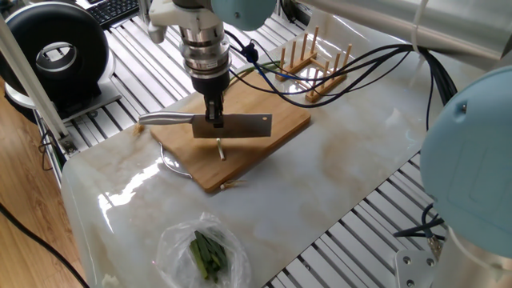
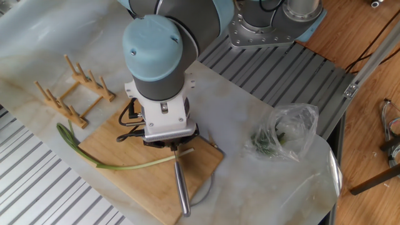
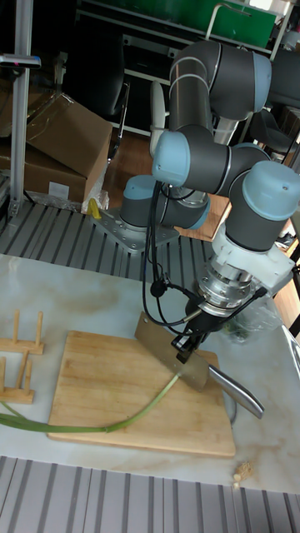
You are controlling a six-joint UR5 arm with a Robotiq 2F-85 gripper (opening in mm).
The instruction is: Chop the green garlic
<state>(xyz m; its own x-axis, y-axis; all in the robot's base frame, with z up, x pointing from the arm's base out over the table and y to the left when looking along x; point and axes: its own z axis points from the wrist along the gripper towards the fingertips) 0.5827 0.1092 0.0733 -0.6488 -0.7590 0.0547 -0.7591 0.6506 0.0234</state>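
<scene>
Gripper [image 1: 216, 120] found clamped on the spine of a knife [image 1: 240, 125], blade edge down, steel handle [image 2: 181, 194] projecting past the fingers toward the board's near edge in the other fixed view. Blade held above the board [image 3: 108, 379], slightly raised from the wood; contact with the wood could not be confirmed. Green garlic [image 2: 119, 166] observed lying lengthwise across the board, pale end [image 3: 171, 384] directly under the blade near the board's end closest to the bag, green leafy tips [image 3: 17, 420] running off the opposite end onto the table [image 1: 344, 176] beside the rack [image 2: 72, 87]. Stalk appeared whole along its visible length. One short pale piece [image 1: 220, 149] noted on the board just below the blade in one fixed view; whether cut free or the stalk's tip could not be told. Small light scrap [image 3: 239, 475] seen on the table off the board's corner. Clear bag [image 2: 284, 134] of dark green leaves located well apart from the board, near the table's edge. Wooden rack standing upright by the board's far end, close to the leafy tips. Cables [image 1: 352, 64] trailing from the wrist across the table's back edge.
</scene>
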